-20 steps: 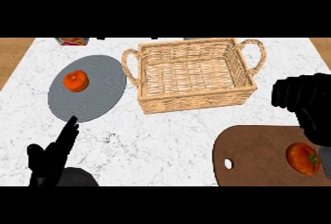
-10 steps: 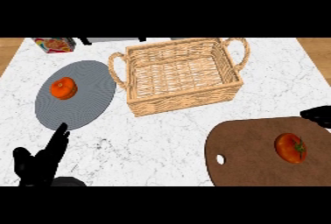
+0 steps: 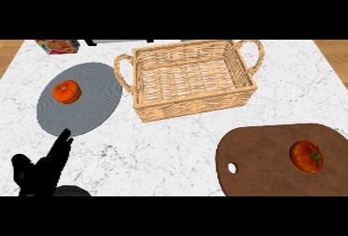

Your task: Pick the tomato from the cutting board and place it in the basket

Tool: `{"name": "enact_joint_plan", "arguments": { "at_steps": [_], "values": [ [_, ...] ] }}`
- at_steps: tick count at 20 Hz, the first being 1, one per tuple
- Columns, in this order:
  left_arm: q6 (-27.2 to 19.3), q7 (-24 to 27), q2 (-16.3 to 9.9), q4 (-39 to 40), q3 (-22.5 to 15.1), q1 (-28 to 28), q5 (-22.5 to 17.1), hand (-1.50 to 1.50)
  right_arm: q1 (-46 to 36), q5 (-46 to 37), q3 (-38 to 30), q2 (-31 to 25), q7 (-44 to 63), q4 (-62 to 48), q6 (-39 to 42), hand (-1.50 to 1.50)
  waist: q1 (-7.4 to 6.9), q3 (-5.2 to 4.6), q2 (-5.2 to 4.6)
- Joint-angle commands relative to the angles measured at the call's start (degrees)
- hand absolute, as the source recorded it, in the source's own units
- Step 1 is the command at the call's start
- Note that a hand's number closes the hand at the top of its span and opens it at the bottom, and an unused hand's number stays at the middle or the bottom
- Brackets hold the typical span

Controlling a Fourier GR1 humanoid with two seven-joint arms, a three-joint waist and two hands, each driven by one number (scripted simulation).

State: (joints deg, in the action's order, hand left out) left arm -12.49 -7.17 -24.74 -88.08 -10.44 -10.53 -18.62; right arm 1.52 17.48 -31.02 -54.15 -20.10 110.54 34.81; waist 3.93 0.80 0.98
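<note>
A red tomato (image 3: pixel 306 156) with a green stem lies on the brown cutting board (image 3: pixel 265 161) at the lower right. The wicker basket (image 3: pixel 192 77) with two handles stands at the top centre and holds nothing that I can see. My left hand (image 3: pixel 44 170) rests open at the lower left, fingers pointing up toward the grey plate. My right hand does not show in the view, and nothing touches the tomato.
A grey round plate (image 3: pixel 95 110) at the left carries an orange fruit (image 3: pixel 66 91). A colourful box (image 3: pixel 58 45) sits at the counter's top left edge. White marble counter lies between the plate, basket and board.
My right hand, seen near the board's right edge earlier, has left the view. The scene has shifted left and tilted in the picture, so the whole tomato and more of the board show.
</note>
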Motion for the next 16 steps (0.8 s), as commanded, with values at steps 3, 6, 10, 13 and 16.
{"name": "enact_joint_plan", "arguments": {
  "at_steps": [3, 6, 10, 13, 16],
  "values": [
    [0.53, -3.62, 1.17, 4.81, -1.7, -1.56, -0.33, 0.0, 4.4, -4.15, -10.09, -11.46, -7.78, -8.03, 14.42, -1.5, -0.16, -0.67, -0.87],
    [2.05, -2.86, -0.09, 5.03, -1.26, -1.89, -0.18, 0.0, 6.63, -7.02, -11.33, -15.57, -9.09, -7.25, 17.51, -1.5, -0.6, -0.72, -0.81],
    [0.43, -4.5, 2.06, 4.9, -2.79, -0.1, 0.85, 0.0, 9.21, -12.59, -12.66, -16.98, -13.75, -10.79, 16.7, -1.5, -1.44, -0.6, -1.09],
    [0.3, -3.6, 2.22, 5.16, -2.86, -1.04, 1.58, 0.0, 12.33, -16.42, -11.81, -16.51, -17.7, -10.35, 14.37, -1.5, -1.79, -0.58, -0.99],
    [1.77, -4.37, 1.43, 5.78, -1.59, 0.68, 0.44, 0.0, 14.1, -16.93, -10.66, -16.47, -21.17, -11.67, 12.0, -1.5, -2.32, -0.61, -1.12]
  ]
}}
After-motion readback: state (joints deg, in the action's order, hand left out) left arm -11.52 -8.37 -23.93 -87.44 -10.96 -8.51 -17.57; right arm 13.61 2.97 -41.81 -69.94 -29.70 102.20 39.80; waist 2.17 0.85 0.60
